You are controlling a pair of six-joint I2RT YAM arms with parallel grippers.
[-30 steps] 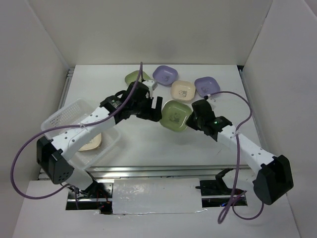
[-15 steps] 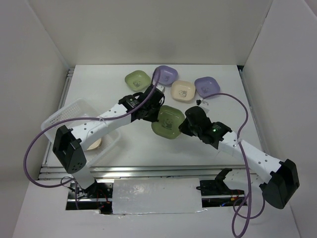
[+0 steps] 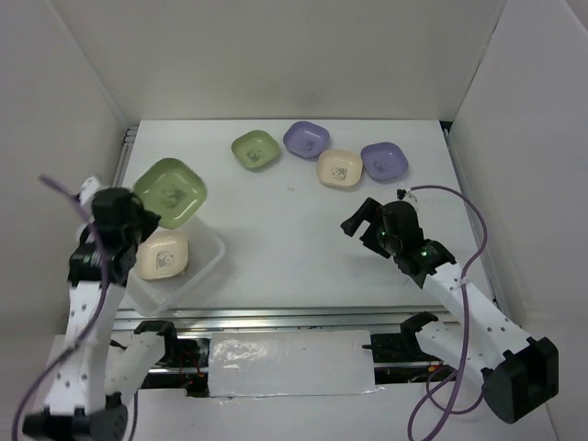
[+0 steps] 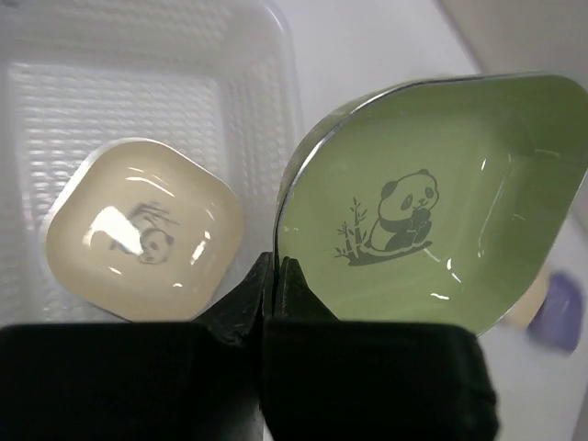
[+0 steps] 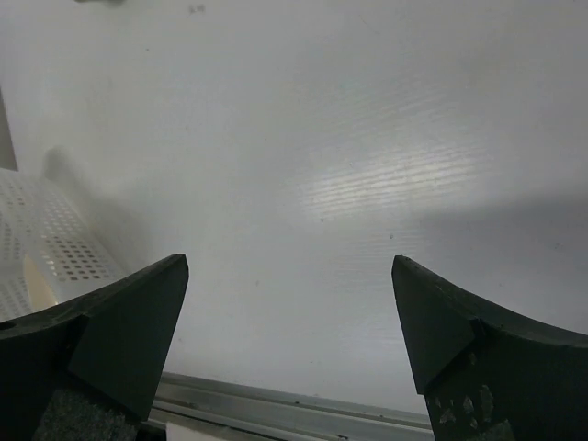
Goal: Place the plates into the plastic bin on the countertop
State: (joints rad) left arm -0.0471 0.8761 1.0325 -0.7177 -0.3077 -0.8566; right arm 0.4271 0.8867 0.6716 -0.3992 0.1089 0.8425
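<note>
Above the far end of the translucent white ribbed plastic bin (image 3: 217, 250) (image 4: 276, 55), a large green rounded-square plate with a panda print (image 3: 170, 190) (image 4: 423, 211) hangs clear of the floor of the tub, hollow side up. Being nearly as wide as it is deep, it has no marked long axis; its diagonal runs from the pinched edge outward, away from the wrist, toward the far right. The left gripper (image 3: 138, 223) (image 4: 276, 276) is clamped narrowly on that near rim. Beneath and beside it, a cream rounded-square plate (image 3: 163, 254) (image 4: 145, 230) lies flat inside the bin. The step in hand appears to be the delivery of the green plate; the next move calls for lowering it over the free part of the bin and parting the fingers. On the matte white countertop (image 3: 285, 257), well apart, lie a small green plate (image 3: 255, 150), two purple plates (image 3: 306, 139) (image 3: 384, 161) and a second cream plate (image 3: 340, 169). The right gripper (image 3: 363, 216) (image 5: 289, 266) hovers wide and unladen.
</note>
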